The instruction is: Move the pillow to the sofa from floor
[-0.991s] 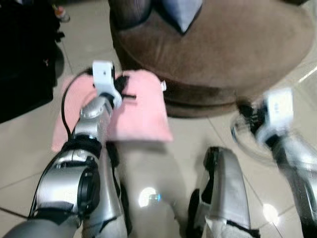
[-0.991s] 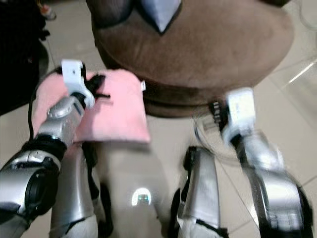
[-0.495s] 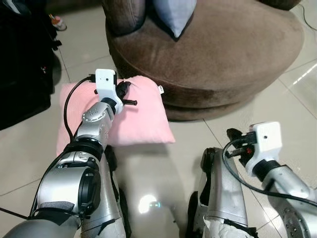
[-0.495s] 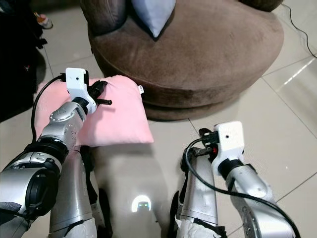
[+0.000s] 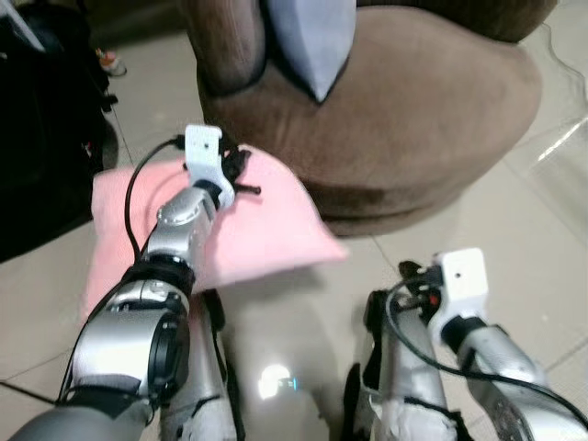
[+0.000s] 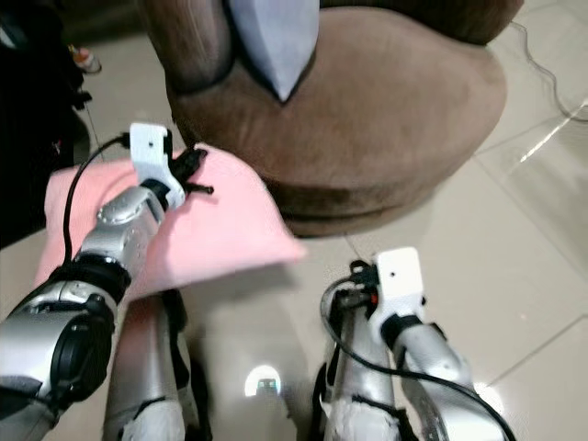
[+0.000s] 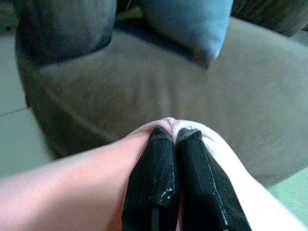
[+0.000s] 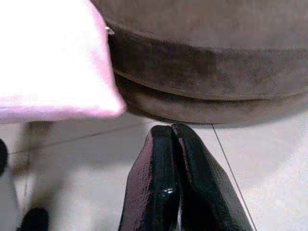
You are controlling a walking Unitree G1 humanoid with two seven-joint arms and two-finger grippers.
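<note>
A pink pillow (image 5: 257, 234) hangs lifted off the tiled floor, its far edge raised against the front of the round brown sofa (image 5: 413, 110). My left gripper (image 7: 174, 135) is shut on that far edge; the two black fingers (image 7: 154, 178) pinch the pink fabric. In the eye views the left gripper (image 5: 241, 175) sits just before the sofa's seat rim. My right gripper (image 8: 172, 129) is shut with nothing in it, low over the floor beside my right leg, pointing at the sofa's base (image 8: 216, 91). A grey-blue cushion (image 5: 312, 41) stands on the sofa seat.
A black bag or case (image 5: 41, 138) stands on the floor at the left. My two silver legs (image 5: 395, 367) are below. Shiny beige tiles (image 5: 542, 211) spread to the right of the sofa. The sofa's armrest (image 5: 220, 46) rises behind the pillow.
The pillow has come up off the floor, its near corner swinging right. The right arm has drawn in beside my leg. The camera has tipped nearer the sofa.
</note>
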